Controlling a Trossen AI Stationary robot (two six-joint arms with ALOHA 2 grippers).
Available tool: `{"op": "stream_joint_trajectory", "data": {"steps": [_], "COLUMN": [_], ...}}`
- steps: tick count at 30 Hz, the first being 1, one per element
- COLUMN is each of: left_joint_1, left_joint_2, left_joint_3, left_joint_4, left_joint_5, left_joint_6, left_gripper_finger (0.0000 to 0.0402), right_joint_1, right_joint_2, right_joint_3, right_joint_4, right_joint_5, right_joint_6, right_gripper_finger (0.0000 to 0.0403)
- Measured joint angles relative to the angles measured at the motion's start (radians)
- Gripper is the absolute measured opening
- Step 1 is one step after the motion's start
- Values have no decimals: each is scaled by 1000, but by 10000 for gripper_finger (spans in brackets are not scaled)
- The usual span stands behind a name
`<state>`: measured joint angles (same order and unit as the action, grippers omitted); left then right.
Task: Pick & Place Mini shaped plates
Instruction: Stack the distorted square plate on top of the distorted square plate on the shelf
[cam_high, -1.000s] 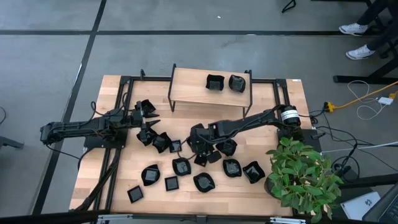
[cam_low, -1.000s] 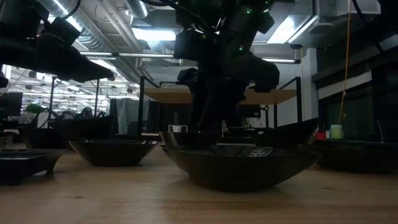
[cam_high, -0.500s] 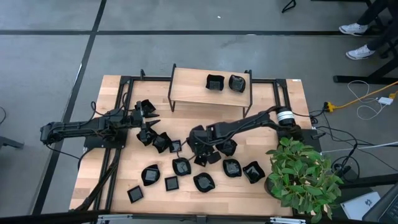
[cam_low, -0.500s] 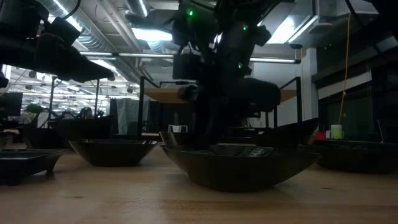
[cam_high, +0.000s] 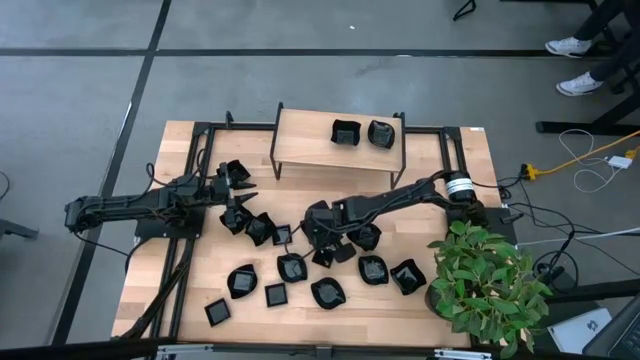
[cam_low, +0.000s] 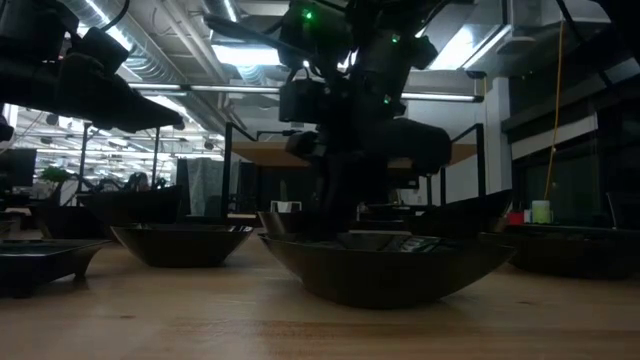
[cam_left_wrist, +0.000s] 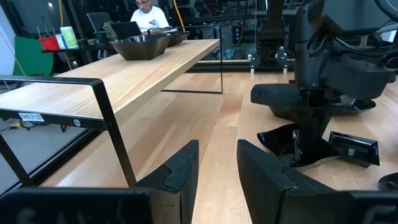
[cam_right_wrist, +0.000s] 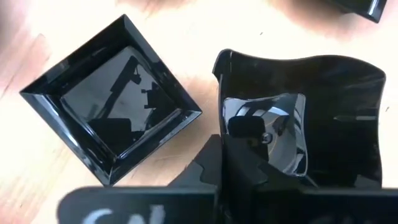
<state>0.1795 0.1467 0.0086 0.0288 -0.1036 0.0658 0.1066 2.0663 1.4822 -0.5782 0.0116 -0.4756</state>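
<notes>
From above, the mini shaped plates (cam_high: 290, 268) are scattered below the wooden shelf (cam_high: 335, 148), two more sitting on it. Right gripper (cam_high: 322, 238) sits mid-table among them; left gripper (cam_high: 238, 196) waits left of the shelf, fingers apart. Right wrist cam: fingers pinched on a wavy-edged plate (cam_right_wrist: 323, 118), right beside a square plate (cam_right_wrist: 112, 124) with bare wood around it.

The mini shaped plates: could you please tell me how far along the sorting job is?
Done: two mini shaped plates sit on the raised shelf. In hand: the right hand has shut on the rim of a wavy-edged plate beside a square plate. The left hand hovers open. Left: most plates lie scattered on the table.
</notes>
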Motion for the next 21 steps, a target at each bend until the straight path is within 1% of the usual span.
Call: {"op": "stream_joint_trajectory", "data": {"steps": [3,7,14,21], "left_joint_1": [0,0,0,0], "left_joint_2": [0,0,0,0], "left_joint_3": [0,0,0,0], "left_joint_4": [0,0,0,0], "left_joint_5": [0,0,0,0], "left_joint_6": [0,0,0,0], "left_gripper_finger": [104,104,104,104], "right_joint_1": [-5,-20,-50,-77], "right_joint_2": [0,-1,-1,-2], "right_joint_3": [13,50,137,247], "right_joint_4": [-34,-102,-212,-327], "right_joint_5": [-1,-4,-8,-94], "right_joint_6": [19,30,35,38], "right_gripper_finger": [12,5,4,3]}}
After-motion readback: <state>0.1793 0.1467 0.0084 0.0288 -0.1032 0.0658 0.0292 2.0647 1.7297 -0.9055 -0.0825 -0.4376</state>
